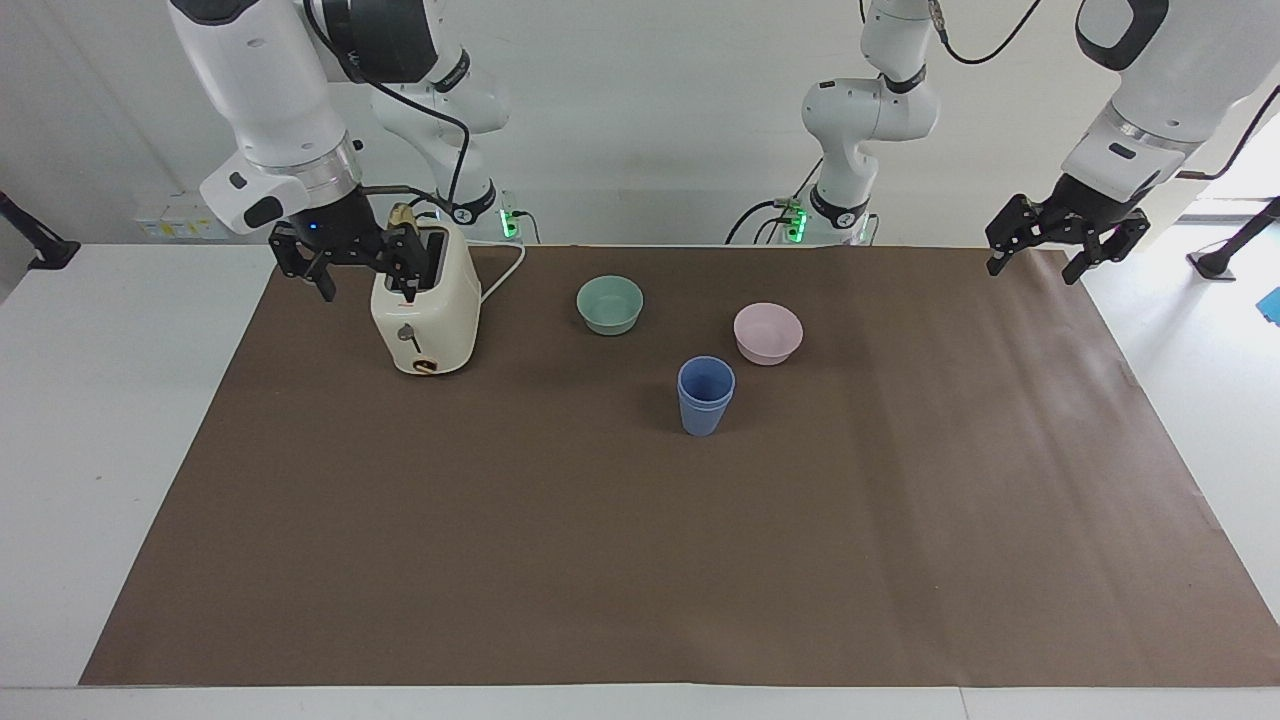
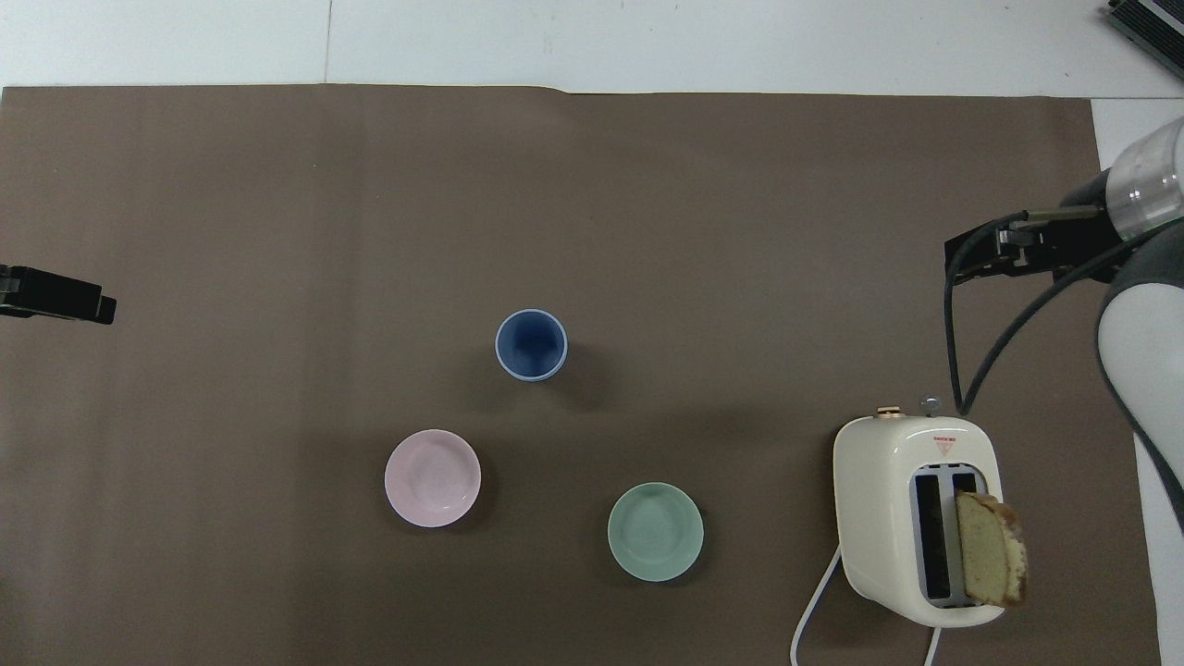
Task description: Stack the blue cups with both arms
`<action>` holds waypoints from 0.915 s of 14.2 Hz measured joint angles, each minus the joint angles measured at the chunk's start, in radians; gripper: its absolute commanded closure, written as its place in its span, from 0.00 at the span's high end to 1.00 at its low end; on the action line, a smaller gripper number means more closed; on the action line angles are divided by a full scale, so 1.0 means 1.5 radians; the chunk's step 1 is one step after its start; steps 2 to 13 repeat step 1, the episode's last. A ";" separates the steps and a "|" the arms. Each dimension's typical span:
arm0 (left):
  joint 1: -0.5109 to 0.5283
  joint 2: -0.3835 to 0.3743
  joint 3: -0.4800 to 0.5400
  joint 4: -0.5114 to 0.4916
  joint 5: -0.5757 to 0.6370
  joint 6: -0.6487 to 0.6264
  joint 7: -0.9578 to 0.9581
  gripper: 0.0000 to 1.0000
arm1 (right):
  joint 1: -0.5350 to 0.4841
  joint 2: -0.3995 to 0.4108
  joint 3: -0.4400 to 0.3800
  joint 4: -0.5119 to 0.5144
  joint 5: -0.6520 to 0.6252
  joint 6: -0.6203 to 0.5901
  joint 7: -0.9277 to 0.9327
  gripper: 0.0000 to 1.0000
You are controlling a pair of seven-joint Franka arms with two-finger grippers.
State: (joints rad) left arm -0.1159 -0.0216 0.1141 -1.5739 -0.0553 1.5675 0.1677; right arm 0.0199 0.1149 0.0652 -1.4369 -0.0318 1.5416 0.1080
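Blue cups [image 1: 705, 395] nested, standing mid-surface, farther from the robots than the pink bowl [image 1: 767, 332].
Stacking looks finished, so both arms hang clear: right end effector [image 1: 352, 264] open beside the toaster [image 1: 425, 315], left end effector [image 1: 1062, 243] open over the mat's edge.

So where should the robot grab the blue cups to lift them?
Probably from straight above, one finger inside the rim and one outside. The blue cups stand upright, nested, mouth open, and the tapered wall could slip in a side pinch. The pink bowl sits close by.
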 measured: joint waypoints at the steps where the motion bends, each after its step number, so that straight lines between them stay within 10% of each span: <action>1: 0.000 0.000 0.000 0.000 0.000 0.000 0.000 1.00 | 0.000 0.000 0.000 0.000 0.000 0.000 0.000 1.00; 13: 0.000 0.000 0.000 0.000 0.000 0.000 0.000 1.00 | 0.000 0.000 0.000 0.000 0.000 0.000 0.000 1.00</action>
